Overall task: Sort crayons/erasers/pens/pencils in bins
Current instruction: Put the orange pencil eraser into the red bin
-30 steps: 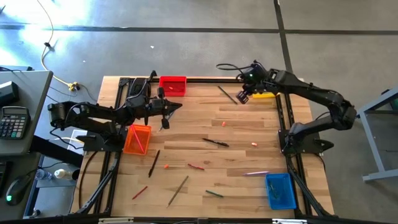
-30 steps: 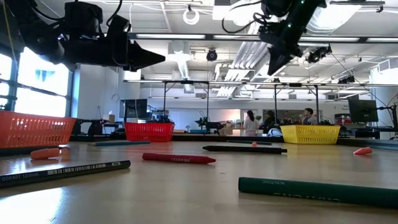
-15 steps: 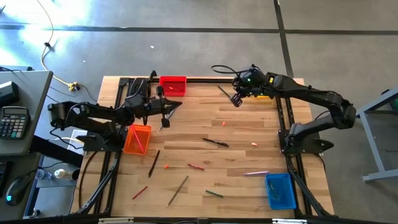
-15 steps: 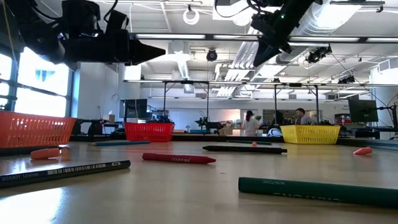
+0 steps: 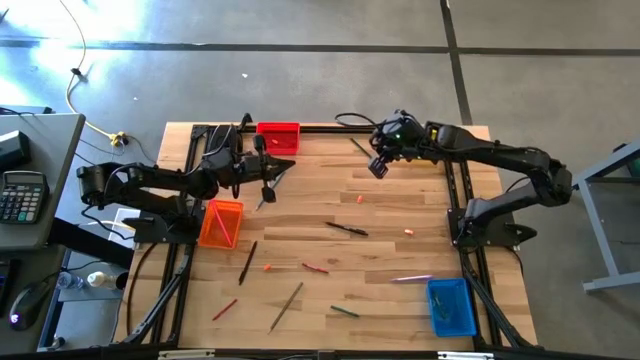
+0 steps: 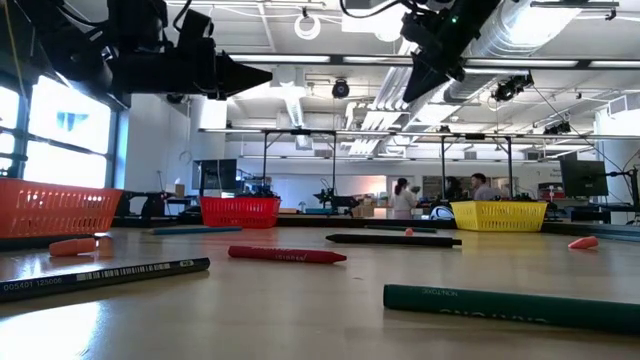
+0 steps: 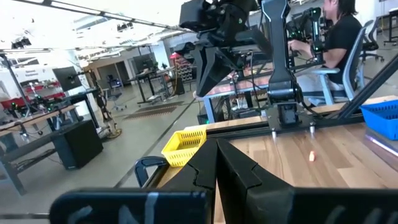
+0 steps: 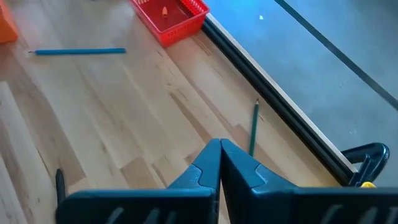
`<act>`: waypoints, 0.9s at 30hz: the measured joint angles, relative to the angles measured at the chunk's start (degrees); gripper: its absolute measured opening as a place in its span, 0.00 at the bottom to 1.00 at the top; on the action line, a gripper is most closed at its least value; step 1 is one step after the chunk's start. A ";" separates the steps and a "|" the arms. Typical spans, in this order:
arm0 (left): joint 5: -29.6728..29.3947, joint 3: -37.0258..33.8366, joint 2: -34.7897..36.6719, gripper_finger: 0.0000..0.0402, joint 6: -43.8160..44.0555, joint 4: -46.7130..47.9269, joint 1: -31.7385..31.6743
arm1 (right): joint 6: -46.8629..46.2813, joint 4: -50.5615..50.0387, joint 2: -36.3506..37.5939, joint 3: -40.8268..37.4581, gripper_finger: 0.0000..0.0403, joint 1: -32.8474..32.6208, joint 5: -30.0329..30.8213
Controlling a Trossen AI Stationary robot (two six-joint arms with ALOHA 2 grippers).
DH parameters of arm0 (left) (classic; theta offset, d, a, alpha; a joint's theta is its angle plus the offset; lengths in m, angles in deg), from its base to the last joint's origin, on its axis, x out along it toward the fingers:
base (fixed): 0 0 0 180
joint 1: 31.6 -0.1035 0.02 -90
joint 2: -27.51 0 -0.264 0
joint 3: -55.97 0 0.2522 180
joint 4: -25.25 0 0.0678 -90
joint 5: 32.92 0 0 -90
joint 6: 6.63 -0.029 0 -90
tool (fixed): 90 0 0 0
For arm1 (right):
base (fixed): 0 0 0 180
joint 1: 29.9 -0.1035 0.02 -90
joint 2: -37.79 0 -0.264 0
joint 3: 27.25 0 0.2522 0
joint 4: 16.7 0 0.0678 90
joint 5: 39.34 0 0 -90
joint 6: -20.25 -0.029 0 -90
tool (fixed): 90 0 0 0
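Both arms are raised above the wooden table, neither carrying anything.

Left gripper: fingers pressed together, empty, hanging over the table just in front of the red bin and pointing across toward the other arm. Orange bin sits tilted near the left arm's base.

Right gripper: jaws closed tight, nothing between them, held above the far part of the table beside a green pencil that lies close to the black rail along the table edge. Yellow bin stands at the far right corner, mostly covered by the arm from above.

Red bin holds one small orange piece, probably a crayon or eraser; too small to call. A blue pencil lies on the wood just beside that bin.

Blue bin is at the near right corner, with a pale pink pen just beyond it.

Mid-table: a black pen, two pink erasers well apart.

Near-left scatter: a red crayon, another red crayon, a dark pencil, a green pencil, a black pen.

People are seated in the room behind the table.
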 joint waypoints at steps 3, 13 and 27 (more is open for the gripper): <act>0.01 0.00 0.00 0.00 0.01 0.00 0.00 | 2.59 0.37 -0.01 -0.04 0.00 -0.82 0.12; 0.07 0.00 0.00 0.00 0.16 2.57 0.00 | 4.41 37.21 1.21 -20.96 0.00 -5.32 -9.89; 0.09 0.00 0.00 0.00 0.16 4.00 0.00 | -9.23 15.57 9.13 -25.47 0.00 -20.17 -6.76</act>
